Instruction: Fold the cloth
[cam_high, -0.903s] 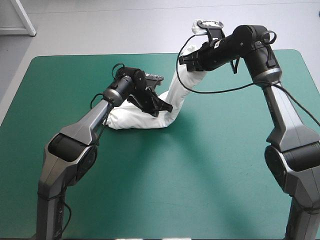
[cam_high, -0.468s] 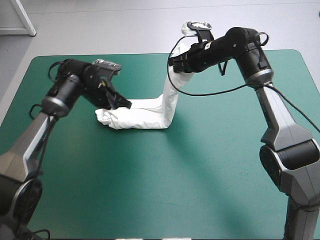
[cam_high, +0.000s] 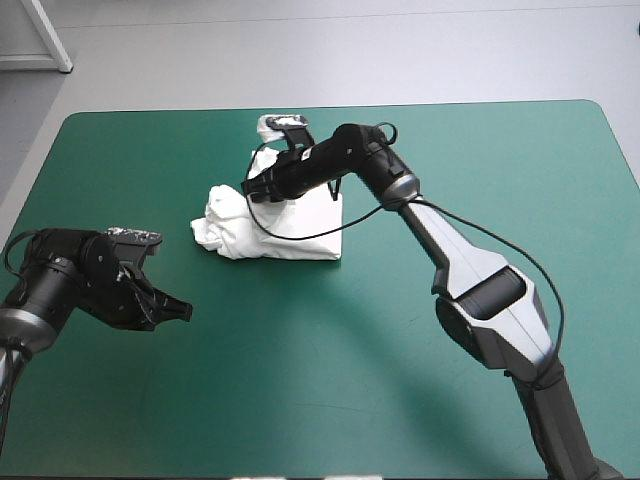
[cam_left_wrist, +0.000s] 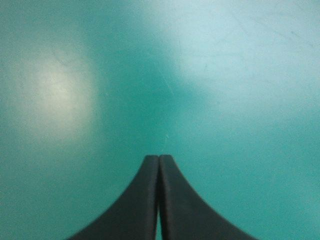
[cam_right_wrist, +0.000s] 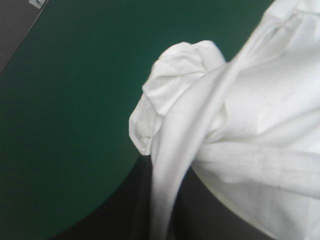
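The white short-sleeved T-shirt (cam_high: 295, 238) lies as a bundle on the table (cam_high: 480, 160) with its teal-green cover, left of the table's middle and toward the far edge. The bundle's right side ends in a straight edge, and its left side is bunched and rumpled.

The right arm reaches across from the right. The right end effector (cam_high: 256, 190) sits at the far middle part of the bundle. In the right wrist view its black curved fingers (cam_right_wrist: 120, 215) are all but together, clamped on a band of white fabric that runs out from between them into the rest of the cloth. A rounded lump of fabric bulges just ahead.

The left end effector (cam_high: 178, 310) is well apart from the T-shirt, near the table's left edge and nearer the front. Its two black fingers (cam_left_wrist: 145, 200) are pressed together in one pointed arch over bare teal-green cover.
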